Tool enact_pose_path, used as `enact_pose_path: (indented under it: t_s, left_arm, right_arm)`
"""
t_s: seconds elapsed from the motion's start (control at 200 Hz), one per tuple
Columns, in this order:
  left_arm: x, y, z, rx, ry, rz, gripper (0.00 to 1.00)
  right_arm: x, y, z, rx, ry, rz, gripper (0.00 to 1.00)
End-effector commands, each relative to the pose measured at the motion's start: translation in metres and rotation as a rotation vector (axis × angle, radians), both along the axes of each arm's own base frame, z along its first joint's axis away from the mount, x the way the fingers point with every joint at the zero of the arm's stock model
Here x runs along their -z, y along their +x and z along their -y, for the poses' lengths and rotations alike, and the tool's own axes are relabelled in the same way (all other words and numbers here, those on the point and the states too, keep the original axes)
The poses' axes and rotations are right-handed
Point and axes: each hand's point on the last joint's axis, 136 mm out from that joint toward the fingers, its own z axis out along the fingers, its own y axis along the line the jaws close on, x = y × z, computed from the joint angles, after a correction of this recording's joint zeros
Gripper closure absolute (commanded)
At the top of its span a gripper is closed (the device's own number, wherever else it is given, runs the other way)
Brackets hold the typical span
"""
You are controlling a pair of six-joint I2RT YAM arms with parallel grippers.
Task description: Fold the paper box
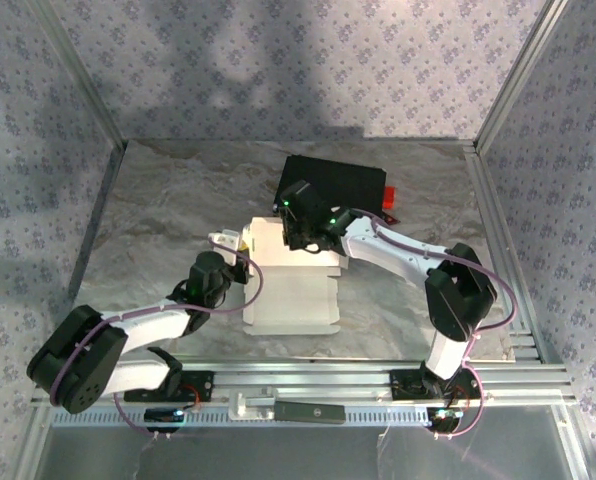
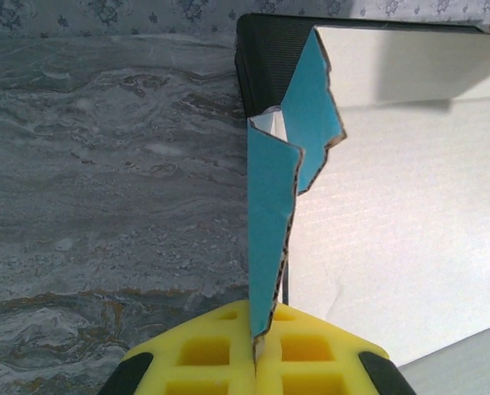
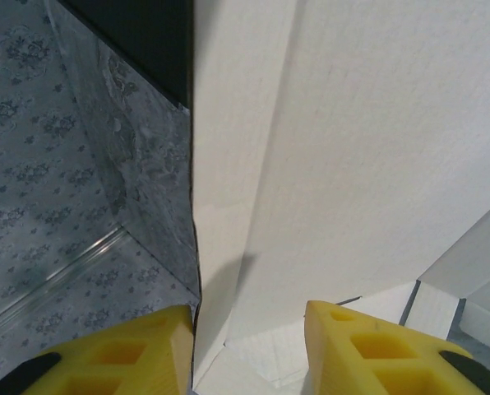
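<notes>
The paper box point(image 1: 290, 292) lies partly folded on the marble table, white side up, with its far end raised against a black case point(image 1: 334, 184). My left gripper point(image 1: 228, 243) sits at the box's left far corner. In the left wrist view my left gripper point(image 2: 257, 346) is shut on the lower edge of an upright cyan flap point(image 2: 271, 216), with the white sheet point(image 2: 393, 214) to its right. My right gripper point(image 1: 303, 235) is over the raised far end. In the right wrist view my right gripper point(image 3: 249, 329) stands open, its yellow fingers point(image 3: 368, 350) either side of a white upright panel point(image 3: 311, 148).
The black case point(image 2: 265, 58) stands just behind the box, with a small red object point(image 1: 391, 196) at its right end. Metal frame rails point(image 1: 498, 230) border the table on the right and at the near edge. Patterned walls enclose the workspace.
</notes>
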Motion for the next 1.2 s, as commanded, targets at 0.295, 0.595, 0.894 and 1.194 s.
enact_pose_path:
  t_s: [0.295, 0.595, 0.894, 1.194]
  left_arm:
    - [-0.017, 0.000, 0.001, -0.011, -0.033, 0.061, 1.00]
    - [-0.015, -0.002, 0.000, -0.011, -0.022, 0.057, 1.00]
    - [-0.018, 0.000, 0.000, -0.015, -0.024, 0.060, 1.00]
    - [-0.019, -0.001, -0.002, -0.019, -0.013, 0.063, 1.00]
  right_arm:
    - [0.010, 0.019, -0.003, 0.031, -0.013, -0.003, 0.61]
    - [-0.009, 0.035, 0.006, 0.027, -0.016, 0.066, 0.49]
    - [0.001, 0.029, -0.007, -0.001, -0.028, 0.020, 0.63]
    - [0.006, 0.027, -0.011, -0.009, -0.028, 0.004, 0.64]
